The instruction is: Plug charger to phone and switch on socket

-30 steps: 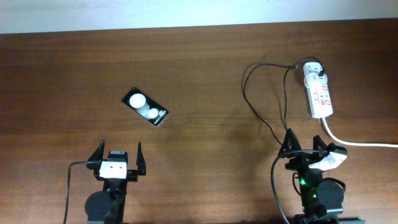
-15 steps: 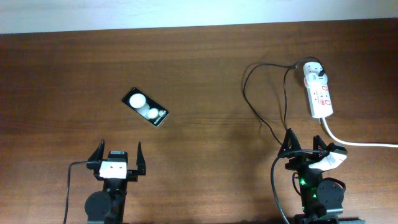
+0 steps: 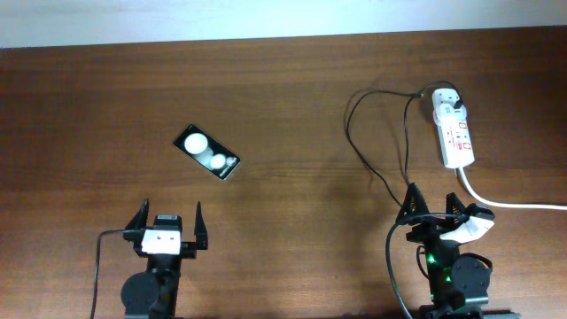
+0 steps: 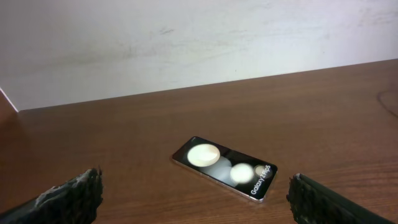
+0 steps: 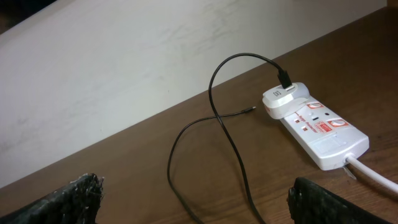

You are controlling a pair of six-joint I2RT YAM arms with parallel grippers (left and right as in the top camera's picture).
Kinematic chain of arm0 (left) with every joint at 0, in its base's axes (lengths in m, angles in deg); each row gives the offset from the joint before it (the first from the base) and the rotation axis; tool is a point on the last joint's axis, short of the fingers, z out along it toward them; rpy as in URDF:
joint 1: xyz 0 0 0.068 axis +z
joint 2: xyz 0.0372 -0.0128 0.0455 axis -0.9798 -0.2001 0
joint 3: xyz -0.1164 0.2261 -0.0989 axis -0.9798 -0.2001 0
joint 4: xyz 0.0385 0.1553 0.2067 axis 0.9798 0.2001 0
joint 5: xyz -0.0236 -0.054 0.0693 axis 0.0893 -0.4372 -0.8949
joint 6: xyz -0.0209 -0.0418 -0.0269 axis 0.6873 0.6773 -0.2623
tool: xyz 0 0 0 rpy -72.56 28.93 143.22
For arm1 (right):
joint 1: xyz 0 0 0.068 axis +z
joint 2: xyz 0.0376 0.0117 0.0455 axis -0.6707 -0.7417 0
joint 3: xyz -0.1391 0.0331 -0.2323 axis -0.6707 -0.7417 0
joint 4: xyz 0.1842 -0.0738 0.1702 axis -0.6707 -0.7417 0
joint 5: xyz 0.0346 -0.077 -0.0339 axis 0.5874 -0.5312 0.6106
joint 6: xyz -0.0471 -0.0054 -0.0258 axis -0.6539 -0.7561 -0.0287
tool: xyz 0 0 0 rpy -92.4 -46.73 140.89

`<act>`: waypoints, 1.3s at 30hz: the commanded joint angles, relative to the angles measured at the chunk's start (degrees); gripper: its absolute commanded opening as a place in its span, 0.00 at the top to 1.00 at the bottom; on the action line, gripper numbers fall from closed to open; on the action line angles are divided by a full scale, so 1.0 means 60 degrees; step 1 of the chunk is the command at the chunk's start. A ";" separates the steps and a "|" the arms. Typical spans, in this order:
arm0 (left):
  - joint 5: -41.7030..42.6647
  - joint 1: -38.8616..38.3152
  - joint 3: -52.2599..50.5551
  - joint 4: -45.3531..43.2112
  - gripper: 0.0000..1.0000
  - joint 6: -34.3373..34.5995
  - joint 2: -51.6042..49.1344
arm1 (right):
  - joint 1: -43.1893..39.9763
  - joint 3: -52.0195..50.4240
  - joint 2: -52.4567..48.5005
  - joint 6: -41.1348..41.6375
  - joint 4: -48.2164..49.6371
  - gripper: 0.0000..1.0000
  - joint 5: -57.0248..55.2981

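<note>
The black phone (image 3: pixel 207 152) with two white round shapes lies flat on the table at the left; it also shows in the left wrist view (image 4: pixel 224 167). My left gripper (image 3: pixel 166 226) (image 4: pixel 196 202) is open and empty, a little nearer than the phone. The white power strip socket (image 3: pixel 455 133) (image 5: pixel 323 130) lies at the right with the white adapter (image 3: pixel 447 102) (image 5: pixel 284 99) plugged in at its far end. The thin black charger cable (image 3: pixel 376 173) (image 5: pixel 227 134) loops over the table, its tip (image 5: pixel 250 109) lying free. My right gripper (image 3: pixel 436 211) (image 5: pixel 196 202) is open and empty over the cable's near loop.
The power strip's thick white cord (image 3: pixel 514 204) runs off to the right edge. A pale wall (image 3: pixel 266 18) bounds the table's far edge. Both arm bases sit at the front edge.
</note>
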 commanded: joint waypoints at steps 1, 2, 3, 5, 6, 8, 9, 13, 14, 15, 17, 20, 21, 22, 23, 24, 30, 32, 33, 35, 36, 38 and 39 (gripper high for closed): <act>0.0109 -0.0036 -0.0087 -0.0025 0.01 -0.0153 0.0058 | 0.0062 -0.0076 0.0018 -0.0102 -0.0047 0.01 0.0051; 0.0109 -0.0036 -0.0087 -0.0025 0.01 -0.0153 0.0058 | 0.0062 -0.0076 0.0018 -0.0102 -0.0047 0.01 0.0051; 0.0106 -0.0036 -0.0087 -0.0025 0.01 -0.0153 0.0058 | 0.0062 -0.0076 0.0018 -0.0102 -0.0047 0.02 0.0055; 0.0109 -0.0036 -0.0087 -0.0025 0.01 -0.0153 0.0058 | 0.0062 -0.0076 0.0018 -0.0102 -0.0047 0.01 0.0055; 0.0109 -0.0036 -0.0087 -0.0025 0.01 -0.0153 0.0058 | 0.0062 -0.0076 0.0018 -0.0102 -0.0047 0.02 0.0055; 0.0109 -0.0036 -0.0087 -0.0025 0.01 -0.0153 0.0058 | 0.0062 -0.0076 0.0018 -0.0102 -0.0047 0.01 0.0055; 0.0106 -0.0036 -0.0087 -0.0025 0.01 -0.0153 0.0058 | 0.0062 -0.0076 0.0018 -0.0102 -0.0047 0.01 0.0051; 0.0109 -0.0036 -0.0087 -0.0025 0.01 -0.0153 0.0058 | 0.0062 -0.0076 0.0018 -0.0102 -0.0047 0.01 0.0051; 0.0109 -0.0036 -0.0087 -0.0025 0.01 -0.0153 0.0058 | 0.0062 -0.0076 0.0018 -0.0102 -0.0047 0.01 0.0055; 0.0109 -0.0036 -0.0087 -0.0025 0.01 -0.0153 0.0058 | 0.0062 -0.0076 0.0018 -0.0102 -0.0047 0.01 0.0055; 0.0109 -0.0036 -0.0087 -0.0025 0.01 -0.0153 0.0058 | 0.0062 -0.0076 0.0018 -0.0102 -0.0047 0.01 0.0055; 0.0109 -0.0036 -0.0087 -0.0025 0.01 -0.0153 0.0058 | 0.0062 -0.0076 0.0018 -0.0102 -0.0047 0.01 0.0055; 0.0109 -0.0036 -0.0087 -0.0025 0.01 -0.0153 0.0058 | 0.0062 -0.0076 0.0018 -0.0102 -0.0047 0.01 0.0051; 0.0109 -0.0036 -0.0087 -0.0025 0.01 -0.0153 0.0058 | 0.0062 -0.0076 0.0018 -0.0102 -0.0047 0.01 0.0055; 0.0109 -0.0036 -0.0087 -0.0025 0.01 -0.0153 0.0058 | 0.0062 -0.0076 0.0018 -0.0102 -0.0047 0.01 0.0055; 0.0109 -0.0036 -0.0087 -0.0025 0.01 -0.0153 0.0058 | 0.0062 -0.0076 0.0018 -0.0102 -0.0047 0.01 0.0055; 0.0109 -0.0036 -0.0087 -0.0055 0.01 -0.0153 0.0058 | 0.0062 -0.0076 0.0018 -0.0102 -0.0047 0.01 0.0055; 0.0113 -0.0036 -0.0084 -0.0058 0.01 -0.0149 0.0058 | 0.0062 -0.0076 0.0018 -0.0102 -0.0047 0.01 0.0055; 0.0113 -0.0036 -0.0084 -0.0062 0.01 -0.0149 0.0058 | 0.0062 -0.0076 0.0018 -0.0102 -0.0047 0.01 0.0055; 0.0117 -0.0036 -0.0033 -0.0018 0.01 -0.0138 0.0058 | 0.0062 -0.0076 0.0018 -0.0102 -0.0047 0.01 0.0055; 0.0113 -0.0036 0.0036 -0.0015 0.01 0.0011 0.0058 | 0.0062 -0.0076 0.0018 -0.0102 -0.0047 0.01 0.0055; 0.0117 -0.0036 0.0215 0.0066 0.01 0.0353 0.0058 | 0.0062 -0.0076 0.0018 -0.0102 -0.0047 0.01 0.0051; 0.0113 -0.0036 0.0321 0.0248 0.01 0.0353 0.0058 | 0.0062 -0.0076 0.0018 -0.0102 -0.0047 0.01 0.0055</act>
